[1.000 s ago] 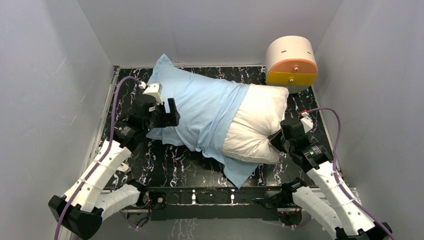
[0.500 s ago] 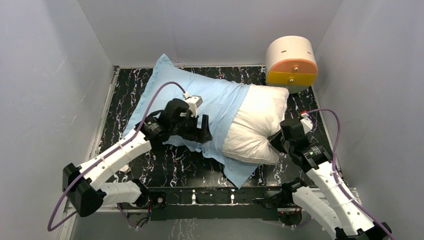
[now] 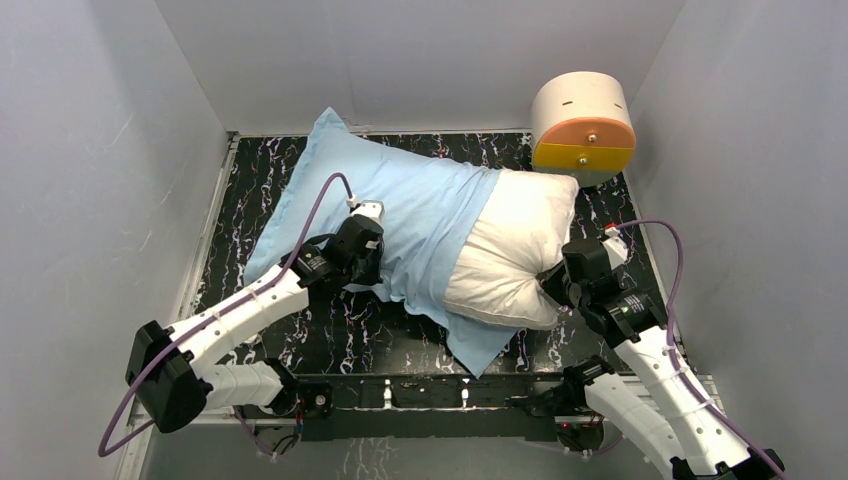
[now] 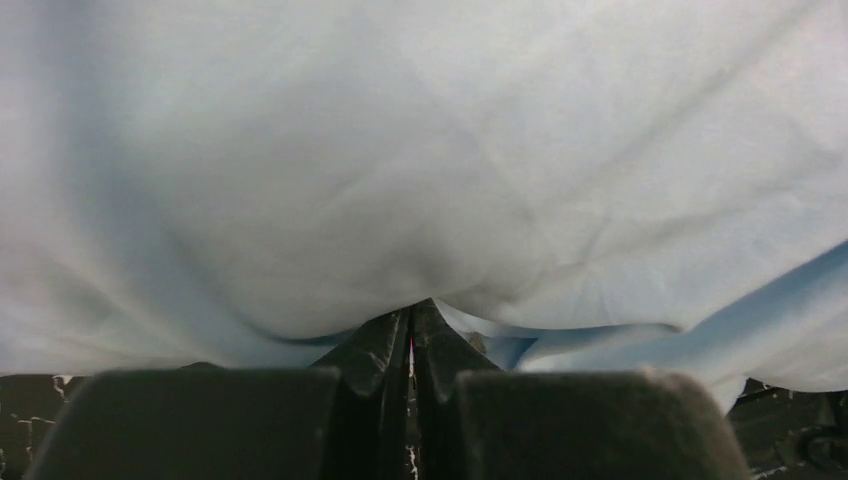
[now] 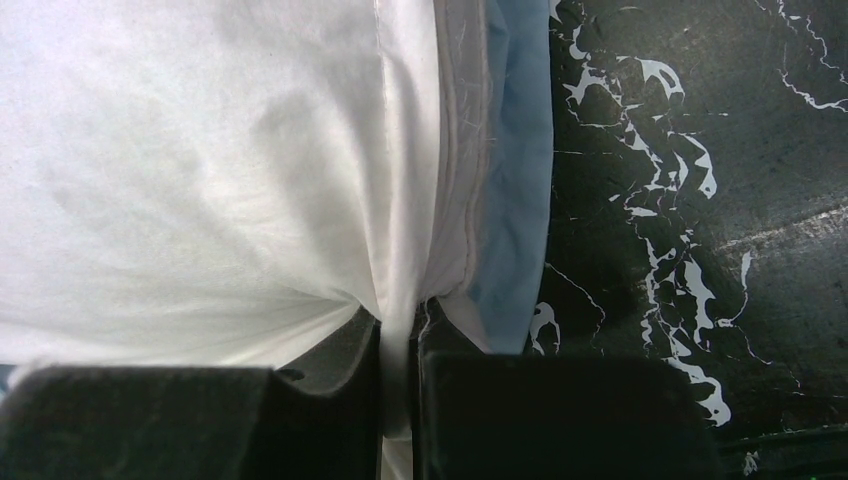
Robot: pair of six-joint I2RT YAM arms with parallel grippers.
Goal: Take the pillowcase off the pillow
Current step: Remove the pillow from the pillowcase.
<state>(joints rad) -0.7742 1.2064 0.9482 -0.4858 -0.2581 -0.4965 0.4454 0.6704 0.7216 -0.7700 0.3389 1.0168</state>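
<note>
With your left end effector (image 4: 411,338) pinching the pillowcase (image 4: 420,150) and right end effector (image 5: 400,345) pinching the pillow (image 5: 200,150), pull slowly apart.

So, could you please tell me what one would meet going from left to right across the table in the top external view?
Light blue fabric pillowcase → bare end of the plump white pillow → right gripper, shut on the pillow's edge.

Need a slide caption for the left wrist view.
Left claw shut on a puckered fold of the light blue fabric pillowcase.
</note>
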